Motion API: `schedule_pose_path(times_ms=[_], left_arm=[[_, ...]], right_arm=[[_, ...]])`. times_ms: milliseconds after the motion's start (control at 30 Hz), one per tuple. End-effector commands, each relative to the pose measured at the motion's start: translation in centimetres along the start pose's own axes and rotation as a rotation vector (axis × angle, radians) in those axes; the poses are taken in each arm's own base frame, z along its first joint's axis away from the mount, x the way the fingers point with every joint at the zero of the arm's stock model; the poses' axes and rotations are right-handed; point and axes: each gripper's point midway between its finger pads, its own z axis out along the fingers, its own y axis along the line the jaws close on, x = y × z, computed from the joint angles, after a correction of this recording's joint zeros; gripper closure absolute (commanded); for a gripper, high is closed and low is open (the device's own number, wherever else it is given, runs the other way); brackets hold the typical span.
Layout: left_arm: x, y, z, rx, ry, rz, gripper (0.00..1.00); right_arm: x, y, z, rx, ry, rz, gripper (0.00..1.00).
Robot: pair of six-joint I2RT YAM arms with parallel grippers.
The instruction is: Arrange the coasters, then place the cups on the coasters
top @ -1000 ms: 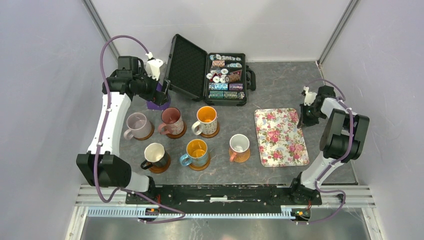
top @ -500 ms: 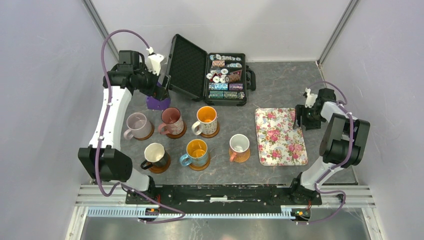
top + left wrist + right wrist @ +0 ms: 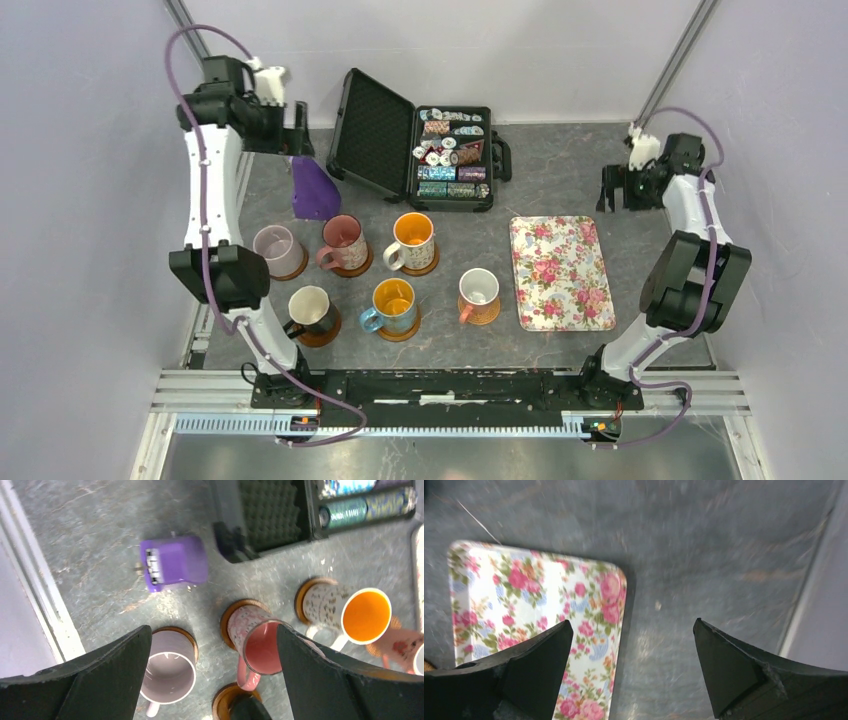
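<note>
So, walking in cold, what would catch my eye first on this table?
Six mugs, each on its own round coaster, stand in two rows left of centre. Behind them an open black case shows colourful poker chips, and a rose-patterned tray lies to the right. Both arms are raised at the far corners, the left claw and the right claw open and holding nothing.

Cups (image 3: 414, 237) on coasters (image 3: 322, 341): two tight rows, left half of tabletop (image 3: 560, 165), narrow gaps between. Open case (image 3: 415, 150) blocks far edge centre. Purple block (image 3: 313, 190) near far-left corner. Flat tray (image 3: 561, 272) toward right edge. Bare strips: far-right corner, near edge, between cups and tray.
</note>
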Motion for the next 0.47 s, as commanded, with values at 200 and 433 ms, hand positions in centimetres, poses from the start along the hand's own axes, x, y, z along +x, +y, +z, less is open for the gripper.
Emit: schedule_pose_path(times_ms=[200, 433], left_arm=[[0.2, 8.4, -4.1, -0.149, -0.096, -0.321, 0.00], [1.0, 10.2, -4.3, -0.248, -0.074, -0.254, 0.00]], right_arm=[[-9.9, 2.5, -3.9, -0.073, -0.231, -0.225, 0.02], [-9.8, 3.4, -3.5, -0.082, -0.214, -0.254, 0.02]])
